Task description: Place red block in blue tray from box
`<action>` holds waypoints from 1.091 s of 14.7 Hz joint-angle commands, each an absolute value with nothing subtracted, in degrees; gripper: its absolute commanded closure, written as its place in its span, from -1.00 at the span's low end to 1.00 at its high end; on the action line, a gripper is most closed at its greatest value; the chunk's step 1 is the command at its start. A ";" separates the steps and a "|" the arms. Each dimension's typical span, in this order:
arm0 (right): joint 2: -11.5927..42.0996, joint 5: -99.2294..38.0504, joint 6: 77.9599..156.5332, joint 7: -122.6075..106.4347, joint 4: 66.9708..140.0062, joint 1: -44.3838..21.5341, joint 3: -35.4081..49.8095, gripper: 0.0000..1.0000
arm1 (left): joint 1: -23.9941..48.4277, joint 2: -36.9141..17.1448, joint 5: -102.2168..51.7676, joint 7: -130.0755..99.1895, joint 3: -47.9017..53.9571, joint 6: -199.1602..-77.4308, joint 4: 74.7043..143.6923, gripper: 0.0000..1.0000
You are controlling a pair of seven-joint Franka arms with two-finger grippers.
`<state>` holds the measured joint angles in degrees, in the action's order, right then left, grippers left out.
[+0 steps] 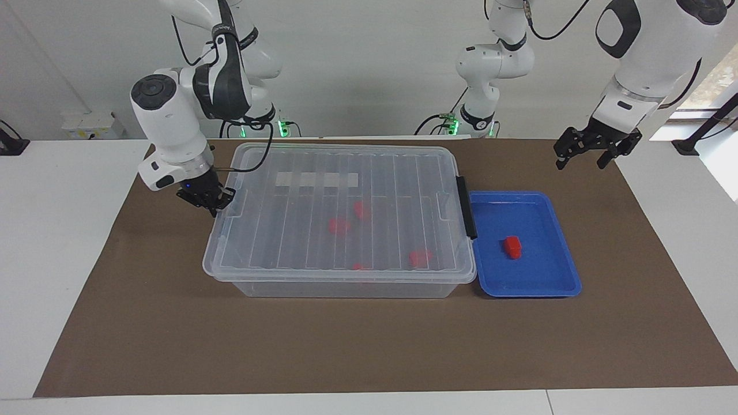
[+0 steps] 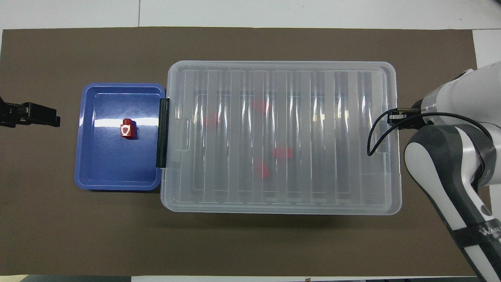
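The clear box [image 1: 346, 287] stands mid-mat with its ribbed lid [image 1: 300, 230] lying square on it. Several red blocks [image 1: 339, 225] show through the lid [image 2: 313, 137], one of them a red block [image 2: 282, 152] near the middle. My right gripper [image 1: 209, 201] is shut on the lid's rim at the right arm's end, and the right gripper [image 2: 393, 117] shows there from above too. The blue tray [image 1: 548, 282] lies against the box's latch end and holds one red piece [image 1: 512, 246] with a pale mark on top [image 2: 128, 129]. My left gripper [image 1: 587, 151] hangs open over the mat.
A black latch [image 1: 466, 207] sits on the box end beside the blue tray [image 2: 94, 172]. The left gripper [image 2: 31, 114] waits over bare brown mat [image 1: 369, 346] at the left arm's end. White table surrounds the mat.
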<state>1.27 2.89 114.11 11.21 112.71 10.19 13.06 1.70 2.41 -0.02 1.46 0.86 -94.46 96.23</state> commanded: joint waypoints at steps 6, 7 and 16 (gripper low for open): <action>0.97 2.55 88.10 7.05 92.23 11.51 12.83 1.00 | 0.79 3.34 -0.88 2.11 1.14 -93.69 96.50 -1.00; 1.05 2.55 85.28 6.25 89.76 12.12 12.83 1.00 | 0.88 3.34 -0.88 2.11 1.14 -93.69 96.50 -1.00; -0.18 2.29 81.11 3.08 88.59 14.59 13.09 -1.00 | 0.88 3.34 -0.88 2.11 1.14 -93.69 96.50 -1.00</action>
<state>-0.39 2.87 80.08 3.96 89.00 14.50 12.47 1.70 2.42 -0.02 1.46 0.86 -94.46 96.23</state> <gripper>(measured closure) 0.568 0.000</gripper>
